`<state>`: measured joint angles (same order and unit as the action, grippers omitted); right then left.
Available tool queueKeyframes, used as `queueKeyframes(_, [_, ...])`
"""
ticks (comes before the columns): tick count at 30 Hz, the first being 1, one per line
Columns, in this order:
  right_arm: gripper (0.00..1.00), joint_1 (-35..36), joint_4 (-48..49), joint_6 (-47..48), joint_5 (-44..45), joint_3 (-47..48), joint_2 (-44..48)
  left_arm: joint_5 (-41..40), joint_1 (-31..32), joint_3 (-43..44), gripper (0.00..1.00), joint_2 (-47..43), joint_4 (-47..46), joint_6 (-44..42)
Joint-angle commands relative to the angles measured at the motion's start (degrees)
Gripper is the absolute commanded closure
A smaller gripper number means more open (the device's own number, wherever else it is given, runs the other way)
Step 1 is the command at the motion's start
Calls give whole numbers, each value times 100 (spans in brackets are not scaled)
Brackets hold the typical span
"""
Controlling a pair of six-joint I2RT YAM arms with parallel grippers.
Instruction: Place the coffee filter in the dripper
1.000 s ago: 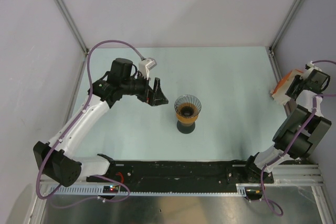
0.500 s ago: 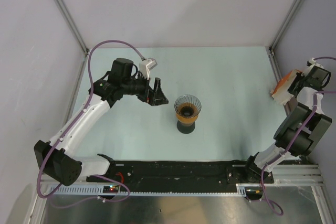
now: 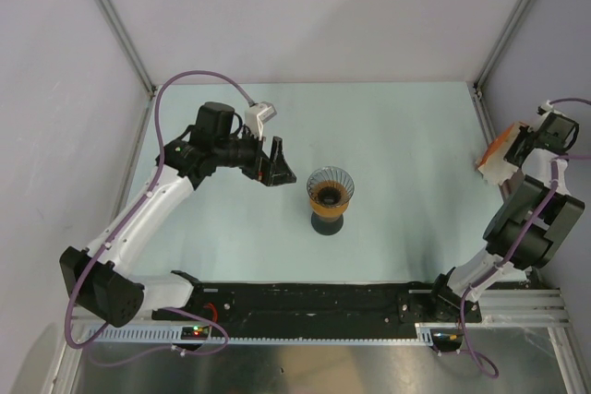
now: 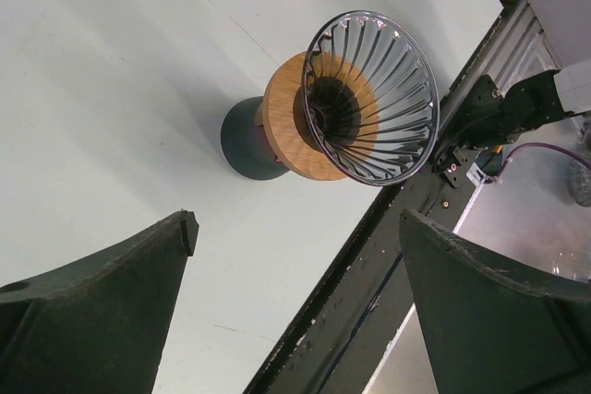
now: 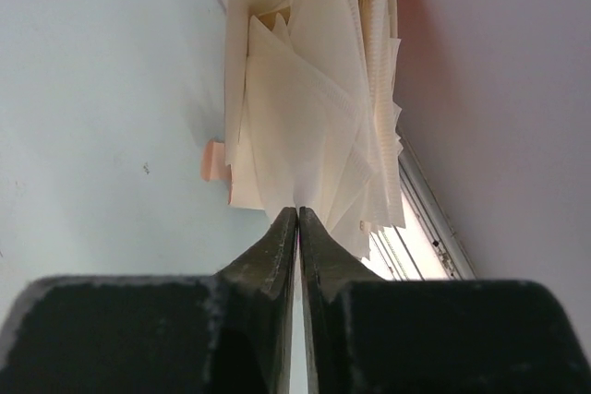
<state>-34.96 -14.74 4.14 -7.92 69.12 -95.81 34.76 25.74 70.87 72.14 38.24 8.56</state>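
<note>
A thin white fan-shaped paper coffee filter [image 5: 297, 149] is pinched at its near edge between the jaws of the right gripper [image 5: 297, 214]. These are pressed almost flat together, with only the sheet's edge between them. The filter is seen to lie at the front of a loose stack of similar paper filters [image 5: 374, 89], which is propped against the side wall at the far right edge of the pale green worktop [image 3: 406, 126].

The small clear grey-tinted ribbed cone dripper [image 4: 392, 103] is seated in a round wooden ring [image 4: 284, 131] on a dark cylindrical base [image 4: 242, 143], well apart from the stack, near the middle of the worktop. No filter is seen inside it. The left gripper [image 4: 297, 228] is held near the dripper and aimed at it, with its jaws spread wide and nothing between them.

The step in hand is judged to be drawing one sheet out of the stack. It would best be done slowly and along the plane of the paper, away from the wall, so that neighbouring sheets are not dragged out with it. Whether one sheet or several is caught cannot be told from the wrist view, so this should be checked once the filter is lifted clear. The grip should be kept firm but not shifted, since thin paper is likely to crease or tear.
</note>
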Motion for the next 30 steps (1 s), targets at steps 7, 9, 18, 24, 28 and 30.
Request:
queueKeyframes(7, [76,51,19,-84,169,224,-106,97,-42,196,3,-52,-112,-25])
queueKeyframes(9, [76,46,12,-72,168,220,-116,106,-42,194,3,-42,-108,-22])
queueKeyframes(18, [99,42,-127,-58,-115,243,-79,104,-65,187,3,-109,-112,-57])
queueKeyframes(24, [100,-102,-686,37,-876,242,727,31,-194,208,1,-293,-114,-109])
queueKeyframes(28, [100,-232,-1118,222,-1658,278,1512,83,-299,273,0,-448,-108,-198])
queueKeyframes(30, [100,-286,-1325,318,-2018,288,1886,90,-335,290,0,-530,-111,-245])
